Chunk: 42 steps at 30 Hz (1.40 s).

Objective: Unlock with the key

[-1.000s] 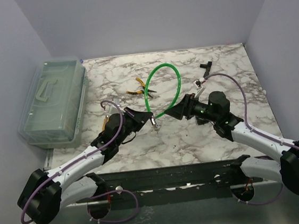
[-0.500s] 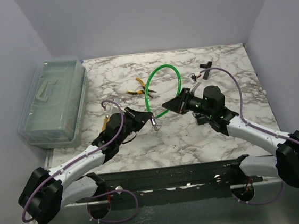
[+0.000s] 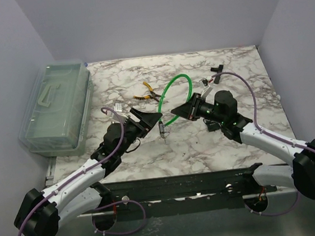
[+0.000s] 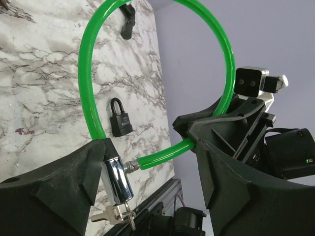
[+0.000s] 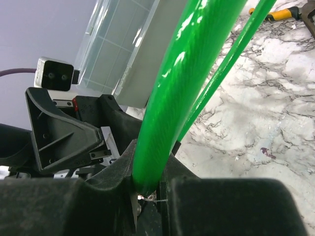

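Left wrist view, left pincer [image 4: 150, 147] spread wide, chrome lock barrel [image 4: 116, 179] between its fingers near the left one, key [image 4: 114, 216] dangling at barrel's bottom end, black padlock [image 4: 120, 118] lying on marble table [image 4: 39, 98], looped green cable [image 4: 91, 73] pinched by right pincer [image 5: 147, 184]

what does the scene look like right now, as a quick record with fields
left gripper: open, jaws either side of the chrome lock barrel, not clamping it
right gripper: shut on the green cable
key: hanging at the barrel's lower end
black padlock: lying on the marble table, apart from both grippers
pliers: on the table beside the cable loop
clear box: at the table's left edge
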### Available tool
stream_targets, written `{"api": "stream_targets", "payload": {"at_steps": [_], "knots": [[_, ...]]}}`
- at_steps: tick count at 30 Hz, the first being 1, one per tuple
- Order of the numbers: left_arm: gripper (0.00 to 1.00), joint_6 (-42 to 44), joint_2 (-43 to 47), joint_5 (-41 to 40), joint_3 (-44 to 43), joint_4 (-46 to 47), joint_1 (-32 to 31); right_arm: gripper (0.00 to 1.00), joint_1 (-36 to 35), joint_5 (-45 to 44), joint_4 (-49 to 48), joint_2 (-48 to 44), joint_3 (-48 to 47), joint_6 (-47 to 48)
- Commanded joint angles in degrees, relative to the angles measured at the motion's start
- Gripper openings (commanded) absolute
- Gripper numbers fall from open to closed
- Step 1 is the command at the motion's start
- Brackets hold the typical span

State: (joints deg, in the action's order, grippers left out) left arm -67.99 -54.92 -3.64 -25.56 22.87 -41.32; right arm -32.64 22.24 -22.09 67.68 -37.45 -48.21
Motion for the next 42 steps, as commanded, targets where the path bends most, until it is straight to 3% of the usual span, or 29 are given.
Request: {"api": "stream_targets", "payload": {"at_steps": [1,10,19,26,30,37,42], "knots": [[0.79,0.5,1.66,1.2,2.24,1.14,0.1,0.01,-0.41,1.56,-3.31,-2.1,-2.68,-2.04],[0.81,-4.44,3.81,-0.03,5.7,1.51,0.31,0.01,-0.4,3.62,-6.5,-3.33,-1.54,-3.31],[0.82,-8.27,0.35,0.8,6.11,9.13,0.28,0.01,-0.41,6.98,-11.78,-3.28,0.63,-5.49],[0.76,-9.89,-2.56,0.21,5.83,12.13,0.28,0.01,-0.39,9.73,-15.73,-3.05,1.66,-7.17],[0.64,-10.25,-3.42,-0.76,5.67,13.5,0.28,0.01,-0.43,10.94,-17.91,-2.69,2.5,-8.59],[0.21,-9.43,-3.97,-1.81,5.18,13.86,0.37,0.01,-0.38,12.95,-19.44,-2.21,3.09,-9.44],[0.01,-7.85,-3.97,-0.45,4.82,13.86,0.5,0.01,-0.4,12.55,-18.98,-2.77,3.46,-9.21]]}}
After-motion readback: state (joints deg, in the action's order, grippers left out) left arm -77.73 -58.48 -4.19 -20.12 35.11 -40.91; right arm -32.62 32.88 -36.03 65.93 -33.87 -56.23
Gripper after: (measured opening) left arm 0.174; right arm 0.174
